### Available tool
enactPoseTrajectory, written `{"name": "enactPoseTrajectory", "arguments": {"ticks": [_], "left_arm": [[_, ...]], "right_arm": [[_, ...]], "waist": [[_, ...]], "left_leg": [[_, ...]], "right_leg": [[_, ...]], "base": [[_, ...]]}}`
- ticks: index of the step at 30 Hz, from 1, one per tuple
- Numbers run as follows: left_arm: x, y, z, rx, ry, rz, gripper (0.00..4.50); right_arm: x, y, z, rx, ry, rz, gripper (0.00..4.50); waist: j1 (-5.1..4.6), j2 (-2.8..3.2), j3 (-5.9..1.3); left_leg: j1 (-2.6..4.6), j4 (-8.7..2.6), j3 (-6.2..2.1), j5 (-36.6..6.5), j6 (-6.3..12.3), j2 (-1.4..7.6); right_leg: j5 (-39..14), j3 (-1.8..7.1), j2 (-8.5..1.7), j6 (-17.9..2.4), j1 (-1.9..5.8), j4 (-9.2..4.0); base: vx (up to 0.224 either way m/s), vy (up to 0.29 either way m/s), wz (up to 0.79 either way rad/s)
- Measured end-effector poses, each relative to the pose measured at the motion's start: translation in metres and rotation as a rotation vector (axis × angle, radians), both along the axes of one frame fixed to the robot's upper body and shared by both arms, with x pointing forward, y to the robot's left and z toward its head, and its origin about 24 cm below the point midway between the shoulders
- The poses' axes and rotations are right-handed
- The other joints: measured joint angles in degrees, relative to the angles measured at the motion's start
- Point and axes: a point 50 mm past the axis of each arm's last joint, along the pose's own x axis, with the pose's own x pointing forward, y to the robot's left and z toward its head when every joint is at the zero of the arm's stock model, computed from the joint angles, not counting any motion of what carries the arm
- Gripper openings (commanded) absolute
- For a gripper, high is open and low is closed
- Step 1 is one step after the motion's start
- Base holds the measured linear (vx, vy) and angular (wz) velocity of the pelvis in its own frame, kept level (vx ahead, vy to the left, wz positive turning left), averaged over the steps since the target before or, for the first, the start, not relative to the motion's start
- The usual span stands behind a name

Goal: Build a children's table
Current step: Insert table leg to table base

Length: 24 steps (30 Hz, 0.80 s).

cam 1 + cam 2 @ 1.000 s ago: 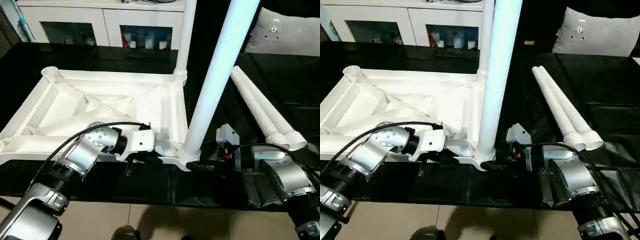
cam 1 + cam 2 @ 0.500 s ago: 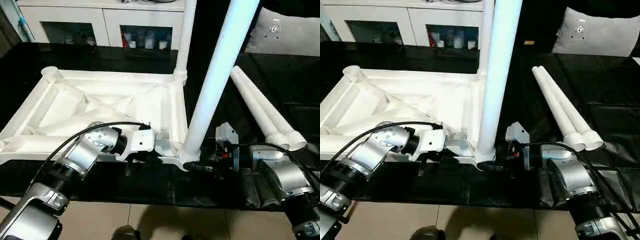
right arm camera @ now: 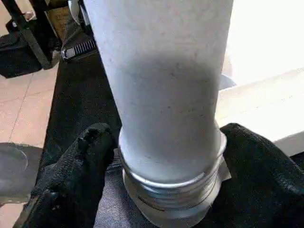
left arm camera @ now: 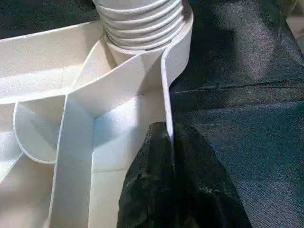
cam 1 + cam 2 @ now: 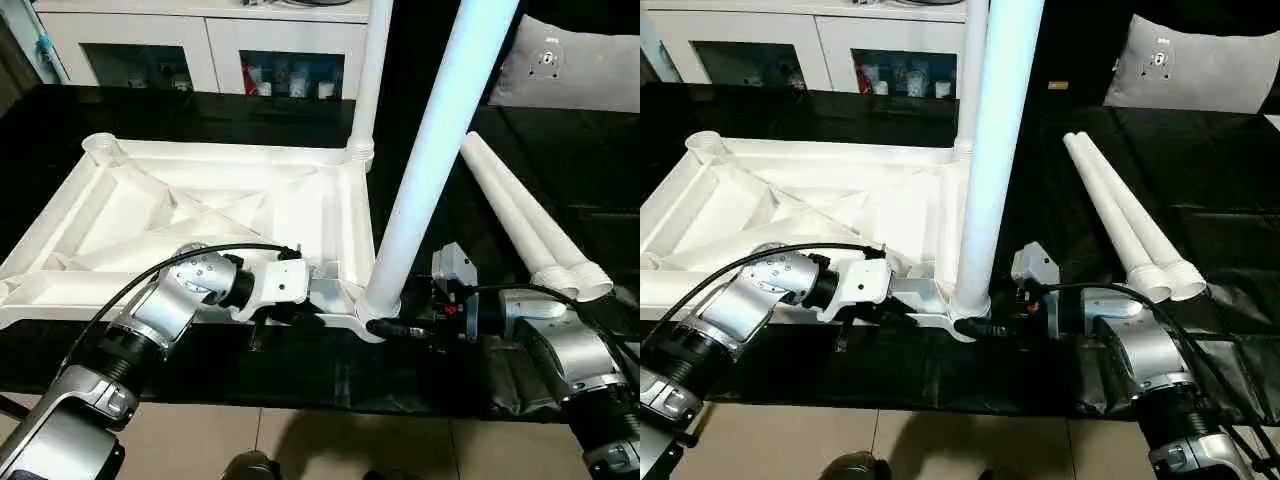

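Left gripper [image 4: 171, 190] pinching tabletop rim [image 4: 166, 90], right gripper [image 3: 164, 190] spread around leg [image 3: 161, 85] (perhaps touching)

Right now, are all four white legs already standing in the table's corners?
No. Two legs stand upright in corner sockets of the tabletop, while two loose legs lie on the black cloth beside it.

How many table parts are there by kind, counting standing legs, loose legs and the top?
Legs standing in corner sockets: 2, near and far
Loose legs lying on the black cloth: 2
Table top, upside down: 1
Total: 5
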Motion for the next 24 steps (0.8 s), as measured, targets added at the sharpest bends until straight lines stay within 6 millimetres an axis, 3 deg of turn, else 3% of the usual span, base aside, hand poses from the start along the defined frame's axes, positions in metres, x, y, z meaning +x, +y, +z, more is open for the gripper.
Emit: {"name": "enactPoseTrajectory", "arguments": {"ticks": [3, 8, 12, 17, 24], "left_arm": [[0.000, 0.000, 0.000, 0.000, 0.002, -0.003, 0.00], [0.000, 0.000, 0.000, -0.005, 0.024, 0.013, 0.00], [0.003, -0.002, -0.001, -0.023, 0.061, 0.086, 0.00], [0.012, -0.008, -0.004, -0.058, 0.088, 0.271, 0.00], [0.015, -0.027, -0.007, -0.104, 0.111, 0.378, 0.00]], "right_arm": [[0.000, 0.000, 0.001, 0.010, 0.004, -0.002, 3.45], [-0.001, 0.003, 0.004, 0.026, 0.016, -0.008, 2.86], [0.000, 0.012, 0.000, 0.062, 0.023, -0.099, 2.76], [0.018, 0.028, -0.003, 0.103, 0.015, -0.343, 2.71], [0.031, 0.035, -0.001, 0.160, 0.031, -0.555, 2.70]], "waist": [[0.02, 0.00, 0.00], [0.01, 0.00, 0.00], [-0.06, 0.02, -0.04], [-2.12, 0.02, -0.04], [-2.75, 0.05, -0.07]], "left_leg": [[0.00, 0.00, 0.00, 0.0, 0.00, 0.00], [0.00, -0.01, 0.01, 0.0, 0.00, 0.01], [0.05, 0.00, 0.03, 0.0, -0.08, 0.02], [0.46, -0.04, 0.07, 0.0, -0.61, 0.01], [0.47, -0.23, 0.08, 0.1, -0.64, 0.01]], "right_leg": [[0.0, 0.00, 0.00, 0.0, 0.00, 0.00], [0.0, -0.01, 0.01, 0.0, 0.00, 0.00], [0.0, 0.01, 0.01, 0.0, 0.11, 0.03], [0.1, 0.06, 0.01, 0.0, 0.32, -0.07], [0.3, 0.04, 0.01, -0.1, 0.34, -0.16]], "base": [[0.000, 0.000, 0.00], [0.000, 0.000, 0.00], [0.000, 0.000, 0.00], [0.000, 0.000, 0.00], [0.000, 0.000, 0.00]]}}
